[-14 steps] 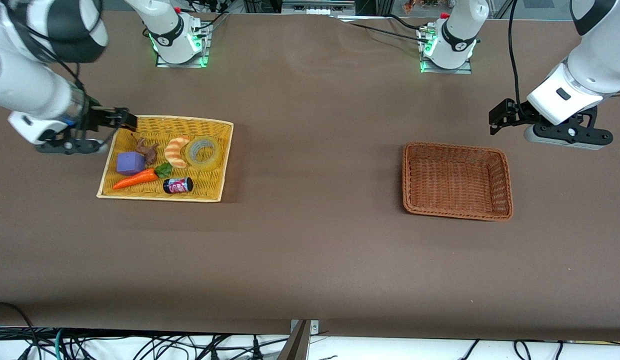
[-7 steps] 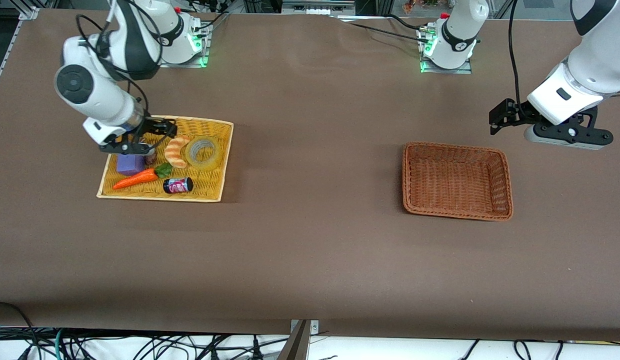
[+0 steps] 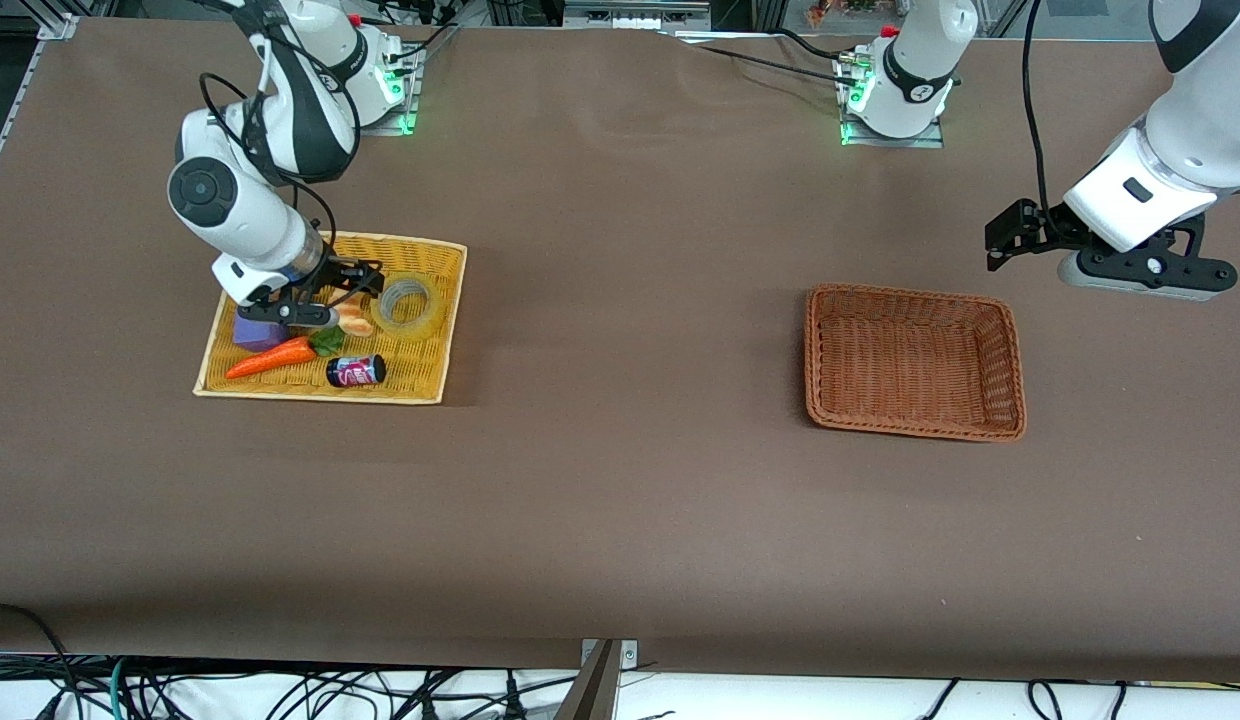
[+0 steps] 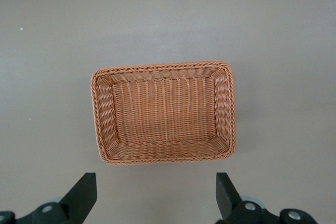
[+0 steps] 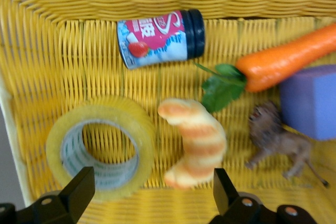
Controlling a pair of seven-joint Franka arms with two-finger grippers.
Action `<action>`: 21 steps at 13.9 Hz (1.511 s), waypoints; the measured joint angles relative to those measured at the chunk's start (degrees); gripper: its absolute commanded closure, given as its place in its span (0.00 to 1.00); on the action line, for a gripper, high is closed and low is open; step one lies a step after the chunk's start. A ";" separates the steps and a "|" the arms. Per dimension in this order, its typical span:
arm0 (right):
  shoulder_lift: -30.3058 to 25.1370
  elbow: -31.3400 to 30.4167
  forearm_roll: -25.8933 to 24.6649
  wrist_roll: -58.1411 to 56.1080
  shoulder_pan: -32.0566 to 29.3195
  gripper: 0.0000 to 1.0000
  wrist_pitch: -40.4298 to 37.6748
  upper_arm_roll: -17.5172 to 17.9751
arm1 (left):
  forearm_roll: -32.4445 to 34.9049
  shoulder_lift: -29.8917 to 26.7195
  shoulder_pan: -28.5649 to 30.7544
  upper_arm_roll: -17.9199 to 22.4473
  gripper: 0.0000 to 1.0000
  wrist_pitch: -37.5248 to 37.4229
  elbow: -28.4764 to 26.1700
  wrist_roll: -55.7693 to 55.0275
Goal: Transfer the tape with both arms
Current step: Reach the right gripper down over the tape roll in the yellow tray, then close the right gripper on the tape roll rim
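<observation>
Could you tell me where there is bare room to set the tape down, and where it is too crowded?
The brown basket holds nothing, and bare table lies between it and the yellow tray. The tray is crowded: tape, croissant, carrot, purple block, bottle, with the open right gripper over them. The open left gripper waits beside the basket.

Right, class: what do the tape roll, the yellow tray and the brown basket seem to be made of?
Tape roll: glossy, see-through yellowish plastic film wound on a grey core, probably card; the tray's weave shows through it.
Yellow tray: woven wicker or plastic strands, slightly shiny; the weave shows, the material is unclear.
Brown basket: matte woven rattan or an imitation, with a braided rim.
</observation>
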 measured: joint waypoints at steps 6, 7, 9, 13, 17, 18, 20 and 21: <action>7.09 -0.94 0.01 1.75 0.12 0.00 9.24 0.58 | 0.00 0.00 0.02 0.00 0.00 -0.01 0.00 0.00; 7.35 -1.30 0.01 1.93 0.14 0.00 9.67 0.82 | 0.00 0.00 0.03 0.00 0.00 -0.02 0.00 0.00; 7.19 -1.71 0.01 2.02 0.15 0.00 9.70 1.03 | 0.00 0.00 0.06 0.00 0.00 -0.02 0.00 0.00; 7.04 -2.96 0.01 2.03 0.15 0.00 9.69 1.46 | 0.00 0.00 0.07 0.00 0.00 -0.03 0.00 0.00; 6.18 -5.11 0.00 2.03 0.15 0.07 9.71 1.99 | 0.00 0.05 0.62 0.09 0.00 -0.04 0.00 1.70; 5.95 -5.47 0.00 2.03 0.15 0.47 9.76 2.12 | 0.00 0.08 0.94 0.12 0.00 -0.05 0.00 1.93; 5.79 -5.87 0.00 2.04 0.15 1.00 10.04 2.23 | 0.00 0.11 1.33 0.12 0.00 -0.08 0.00 2.66; 5.79 -5.88 0.00 2.04 0.15 1.00 10.10 2.23 | 0.00 0.11 1.33 0.11 0.00 -0.09 0.00 2.99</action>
